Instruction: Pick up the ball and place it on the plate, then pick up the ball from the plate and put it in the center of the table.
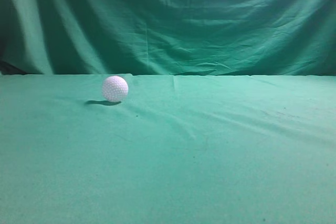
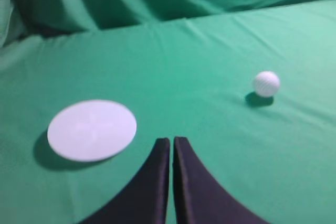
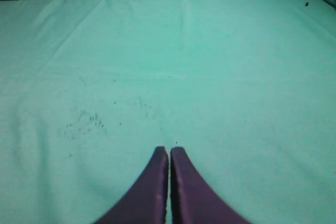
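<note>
Green cloth-draped tabletop (image 1: 210, 171), white dimpled golf ball (image 1: 115, 88) resting alone on it, round white plate (image 2: 92, 130) well apart, left pincer (image 2: 171, 142) and right pincer (image 3: 169, 151) both closed, empty.

1. ball (image 1: 115, 88): white, dimpled all over; dark shadow beneath
2. plate (image 2: 92, 129): plain pale white
3. surface (image 1: 210, 156): green cloth; small dark specks in right wrist view
4. backdrop (image 1: 168, 19): darker green, creased
5. left pincer (image 2: 171, 142), right pincer (image 3: 169, 151): dark, near black
</note>
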Motion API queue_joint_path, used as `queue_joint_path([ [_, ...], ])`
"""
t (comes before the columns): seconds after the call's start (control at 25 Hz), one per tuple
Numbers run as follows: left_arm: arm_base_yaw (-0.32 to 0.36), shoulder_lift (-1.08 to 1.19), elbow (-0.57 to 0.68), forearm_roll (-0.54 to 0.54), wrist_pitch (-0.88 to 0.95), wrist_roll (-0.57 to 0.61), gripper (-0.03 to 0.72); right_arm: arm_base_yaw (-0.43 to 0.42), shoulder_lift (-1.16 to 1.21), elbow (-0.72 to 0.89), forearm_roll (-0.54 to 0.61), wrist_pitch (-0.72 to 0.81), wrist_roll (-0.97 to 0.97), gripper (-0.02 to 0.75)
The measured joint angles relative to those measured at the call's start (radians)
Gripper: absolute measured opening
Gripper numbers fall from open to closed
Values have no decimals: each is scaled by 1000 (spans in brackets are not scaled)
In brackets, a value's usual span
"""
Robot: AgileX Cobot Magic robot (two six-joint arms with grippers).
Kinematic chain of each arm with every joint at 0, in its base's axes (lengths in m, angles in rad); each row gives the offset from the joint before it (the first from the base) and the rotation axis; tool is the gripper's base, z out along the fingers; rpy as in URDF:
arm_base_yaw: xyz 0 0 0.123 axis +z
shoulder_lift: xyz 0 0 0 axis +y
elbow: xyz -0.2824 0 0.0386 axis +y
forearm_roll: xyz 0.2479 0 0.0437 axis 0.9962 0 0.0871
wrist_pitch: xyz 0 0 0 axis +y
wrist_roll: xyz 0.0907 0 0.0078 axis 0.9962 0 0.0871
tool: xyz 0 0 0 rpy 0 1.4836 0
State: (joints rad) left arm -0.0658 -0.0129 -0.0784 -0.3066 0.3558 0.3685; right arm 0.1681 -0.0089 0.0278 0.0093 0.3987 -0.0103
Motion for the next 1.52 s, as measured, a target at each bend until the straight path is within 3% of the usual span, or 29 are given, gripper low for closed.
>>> queue_joint_path([
  [0.24, 0, 0, 95, 173, -22, -158, 0, 0, 0, 0, 0, 0, 0, 0],
  [0.44, 0, 0, 99, 259, -17, -244, 0, 0, 0, 0, 0, 0, 0, 0],
  [1.52, 0, 0, 99, 271, -13, -259, 0, 0, 0, 0, 0, 0, 0, 0],
])
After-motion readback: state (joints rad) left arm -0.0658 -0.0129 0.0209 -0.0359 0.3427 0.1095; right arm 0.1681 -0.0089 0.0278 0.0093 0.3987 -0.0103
